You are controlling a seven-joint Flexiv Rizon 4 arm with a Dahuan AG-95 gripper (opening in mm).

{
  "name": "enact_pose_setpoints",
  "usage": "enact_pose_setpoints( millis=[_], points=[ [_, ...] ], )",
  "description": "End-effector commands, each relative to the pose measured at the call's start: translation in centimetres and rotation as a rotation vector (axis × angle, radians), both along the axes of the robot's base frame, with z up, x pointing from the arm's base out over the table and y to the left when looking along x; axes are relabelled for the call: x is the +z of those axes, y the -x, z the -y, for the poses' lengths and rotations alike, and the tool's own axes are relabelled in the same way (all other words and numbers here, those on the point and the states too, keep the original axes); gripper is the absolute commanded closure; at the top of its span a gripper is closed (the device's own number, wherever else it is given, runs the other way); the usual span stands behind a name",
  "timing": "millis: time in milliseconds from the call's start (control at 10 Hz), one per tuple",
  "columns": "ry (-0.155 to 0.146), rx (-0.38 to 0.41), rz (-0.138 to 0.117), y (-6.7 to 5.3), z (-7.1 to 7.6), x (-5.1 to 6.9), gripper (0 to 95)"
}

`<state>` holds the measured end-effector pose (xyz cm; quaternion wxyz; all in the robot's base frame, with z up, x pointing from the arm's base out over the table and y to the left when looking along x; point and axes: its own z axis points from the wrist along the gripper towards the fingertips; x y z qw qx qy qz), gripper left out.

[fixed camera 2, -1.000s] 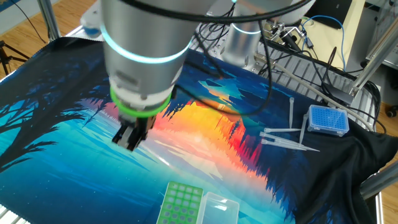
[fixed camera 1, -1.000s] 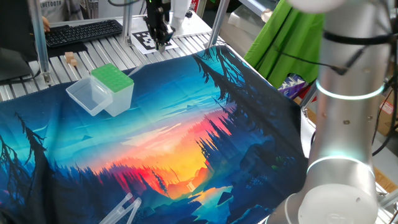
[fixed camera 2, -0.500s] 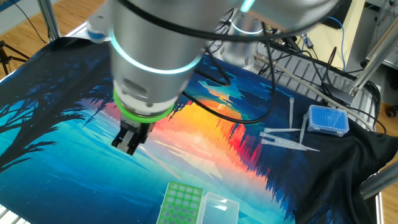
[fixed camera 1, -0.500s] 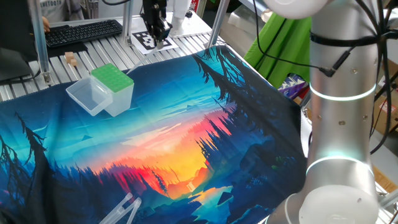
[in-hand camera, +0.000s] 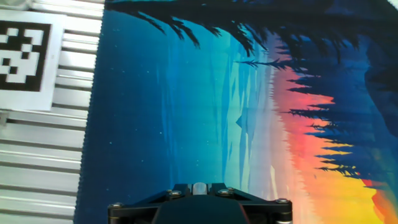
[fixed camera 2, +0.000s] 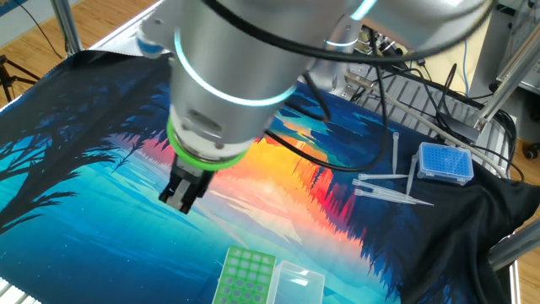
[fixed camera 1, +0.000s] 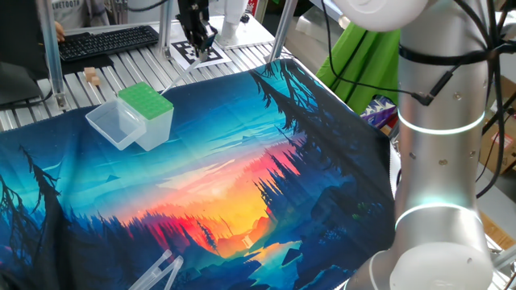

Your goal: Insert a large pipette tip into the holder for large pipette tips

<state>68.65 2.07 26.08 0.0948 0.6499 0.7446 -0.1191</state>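
The holder for large pipette tips [fixed camera 1: 146, 101] has a green perforated top and frosted sides. It stands on the printed mat with its clear lid [fixed camera 1: 114, 126] open beside it. It also shows at the near edge in the other fixed view [fixed camera 2: 245, 277]. Several large pipette tips [fixed camera 2: 384, 180] lie on the mat at the right. My gripper [fixed camera 2: 185, 192] hangs in the air above the mat, apart from the holder and far from the loose tips. Its jaws stand together and hold a large pipette tip. In the hand view the gripper's black jaws show, with the held tip's pale end between them.
A blue tip box [fixed camera 2: 445, 163] stands next to the loose tips. Two of these tips also show at the mat's near edge. A black-and-white marker [in-hand camera: 22, 48] lies on the slatted metal table beyond the mat's edge. A keyboard [fixed camera 1: 105, 40] is at the back.
The arm has swung and turned a little. The gripper has drifted up and left in one fixed view, slightly right in the other. The jaws stay together.
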Motion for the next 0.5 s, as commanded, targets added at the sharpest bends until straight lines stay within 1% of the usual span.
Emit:
enact_pose_setpoints(
  millis=[100,200,300,400,500],
  points=[
    [0.016,0.002,0.015,0.08,-0.14,0.05,95.0],
    [0.031,0.005,0.023,0.02,-0.25,0.01,95.0],
    [0.052,0.006,0.036,-0.06,-0.33,-0.05,95.0],
    [0.064,0.01,0.044,-0.09,-0.37,-0.08,95.0],
    [0.069,0.011,0.051,-0.14,-0.41,-0.11,95.0]
  ],
)
